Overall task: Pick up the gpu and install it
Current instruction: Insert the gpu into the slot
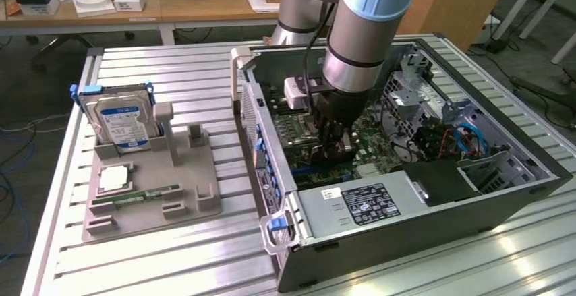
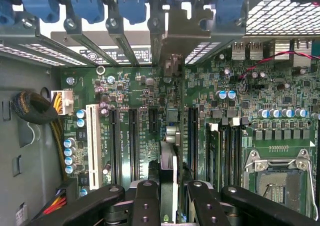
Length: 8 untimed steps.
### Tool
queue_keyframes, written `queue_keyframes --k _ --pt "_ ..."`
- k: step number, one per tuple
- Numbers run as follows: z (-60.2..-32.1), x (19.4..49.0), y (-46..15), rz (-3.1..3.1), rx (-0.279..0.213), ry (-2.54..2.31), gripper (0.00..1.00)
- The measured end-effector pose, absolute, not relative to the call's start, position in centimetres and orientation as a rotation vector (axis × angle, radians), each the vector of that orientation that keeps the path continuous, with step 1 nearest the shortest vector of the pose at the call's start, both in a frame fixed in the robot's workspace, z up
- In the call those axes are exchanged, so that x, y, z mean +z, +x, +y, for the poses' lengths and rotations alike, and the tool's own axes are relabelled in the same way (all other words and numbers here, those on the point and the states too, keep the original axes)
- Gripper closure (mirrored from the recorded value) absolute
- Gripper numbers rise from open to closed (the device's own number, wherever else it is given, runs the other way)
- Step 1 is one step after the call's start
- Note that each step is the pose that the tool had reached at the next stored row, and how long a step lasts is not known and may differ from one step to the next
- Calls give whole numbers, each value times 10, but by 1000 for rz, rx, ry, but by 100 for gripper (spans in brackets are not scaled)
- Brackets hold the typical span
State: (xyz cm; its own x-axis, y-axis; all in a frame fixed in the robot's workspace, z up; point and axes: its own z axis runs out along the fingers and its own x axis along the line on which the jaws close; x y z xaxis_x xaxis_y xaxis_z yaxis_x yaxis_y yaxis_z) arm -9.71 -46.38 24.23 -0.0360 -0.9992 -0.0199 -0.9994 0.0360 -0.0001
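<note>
A slatted aluminium table (image 1: 180,262) is carrying an open computer case (image 1: 504,195) lying on its side, with a grey parts tray (image 1: 153,208) sitting beside it on the exterior view's left. The robot arm (image 1: 365,33) is standing almost vertical over the case, its gripper (image 1: 331,149) sitting down inside, above the green motherboard (image 2: 140,91).

In the wrist view the gripper (image 2: 170,206) is pinching the gpu (image 2: 169,161) between its black fingers (image 2: 145,201), which are sitting narrow and close on either face of the card. The gpu is showing edge-on as a thin, pale grey strip. Its silver end bracket (image 2: 176,36) is lying against the row of rear slot openings under the blue clips (image 2: 85,1).

The card is hanging over the motherboard's expansion area, between long black slots on one side and more slots toward the CPU socket (image 2: 280,178) on the other; the neighbouring slots are lying bare, and whether the card's edge is touching a slot cannot be told.

In the exterior view, open floor is showing around the gripper, with the case's rear wall on the left, the power supply (image 1: 360,205) nearer the camera and cabling to the right. On the tray, a hard drive (image 1: 121,124) is standing upright and a RAM stick (image 1: 148,193) is lying flat.
</note>
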Motion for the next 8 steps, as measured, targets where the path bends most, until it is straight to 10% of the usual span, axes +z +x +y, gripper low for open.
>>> queue_keyframes --k 8 --pt "-464 242 -100 2250 20 -2170 74"
